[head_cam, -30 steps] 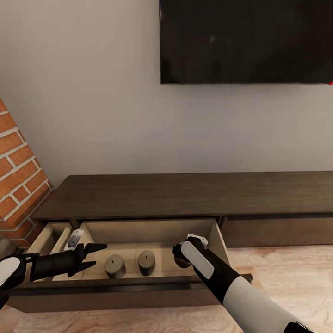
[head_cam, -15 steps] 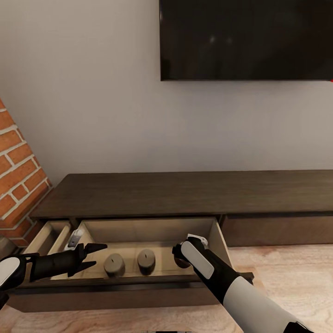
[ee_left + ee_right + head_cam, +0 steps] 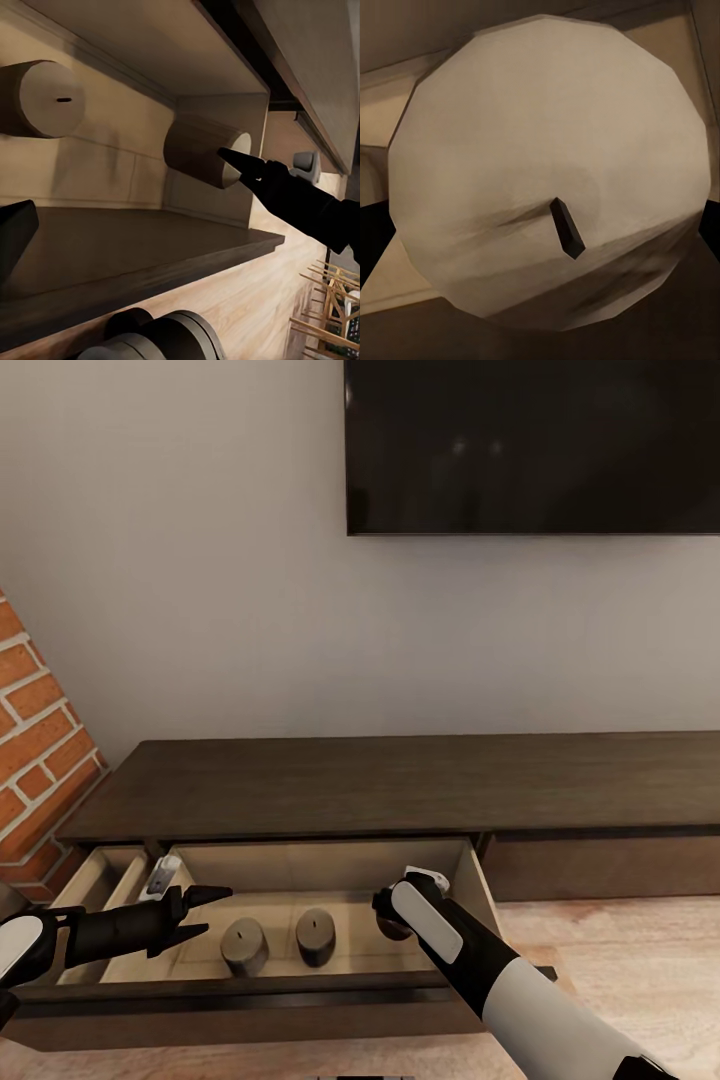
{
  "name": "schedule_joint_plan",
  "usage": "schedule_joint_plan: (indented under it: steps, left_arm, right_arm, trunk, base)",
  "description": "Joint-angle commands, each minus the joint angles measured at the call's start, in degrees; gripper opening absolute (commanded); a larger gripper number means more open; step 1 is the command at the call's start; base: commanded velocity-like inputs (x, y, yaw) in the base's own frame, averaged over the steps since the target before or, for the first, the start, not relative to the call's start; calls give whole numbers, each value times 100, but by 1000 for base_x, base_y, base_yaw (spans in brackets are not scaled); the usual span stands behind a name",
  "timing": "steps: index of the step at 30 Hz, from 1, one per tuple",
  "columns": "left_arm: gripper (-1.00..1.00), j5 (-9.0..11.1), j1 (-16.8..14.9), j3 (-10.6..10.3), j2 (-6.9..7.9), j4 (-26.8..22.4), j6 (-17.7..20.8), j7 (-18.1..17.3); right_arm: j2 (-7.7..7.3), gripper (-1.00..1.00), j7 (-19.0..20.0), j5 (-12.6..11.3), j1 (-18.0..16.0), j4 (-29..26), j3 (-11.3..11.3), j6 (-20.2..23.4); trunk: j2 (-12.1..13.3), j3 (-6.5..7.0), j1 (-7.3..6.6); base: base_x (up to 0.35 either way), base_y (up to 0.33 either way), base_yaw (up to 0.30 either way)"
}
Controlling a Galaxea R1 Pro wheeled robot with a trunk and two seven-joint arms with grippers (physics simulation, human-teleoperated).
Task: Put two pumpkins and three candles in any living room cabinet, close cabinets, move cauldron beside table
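Three candles (image 3: 244, 945) in one open cabinet (image 3: 400, 785); two tools (image 3: 200, 915).

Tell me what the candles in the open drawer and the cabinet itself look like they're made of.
Candles: probably wax, a matte tan-grey with a dark wick on the flat top; a third fills the right wrist view. Cabinet: seemingly wood or veneer, dark brown with faint grain and a dull sheen on top; the drawer interior is light tan, unvarnished-looking board.
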Motion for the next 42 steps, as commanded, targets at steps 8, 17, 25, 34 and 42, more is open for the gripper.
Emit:
schedule_joint_plan:
  steps: [8, 17, 25, 34, 42]
  left_arm:
    - [100, 61, 4, -6, 9, -117, 3, 55]
    - [100, 61, 5, -6, 13, -138, 7, 55]
    - [100, 61, 5, -6, 13, -170, 8, 55]
    - [100, 61, 10, -6, 13, -171, 3, 55]
    - [100, 61, 9, -6, 13, -171, 5, 55]
  right_arm:
    - [0, -100, -88, -26, -6, 27, 5, 63]
    - [98, -100, -52, -18, -6, 173, 28, 57]
    - [110, -100, 68, 361, -6, 185, 61, -3]
    - [104, -100, 119, 404, -6, 186, 65, -21]
    - [103, -100, 123, 404, -6, 186, 65, -18]
  trunk:
    - [-82, -41, 43]
    - [-92, -196, 61]
    - [-94, -241, 66]
    - [-94, -241, 66]
    - [-94, -241, 66]
  base:
    - [1, 0, 0]
    - [0, 0, 0]
    - [0, 0, 0]
    - [5, 0, 0]
    - [34, 0, 0]
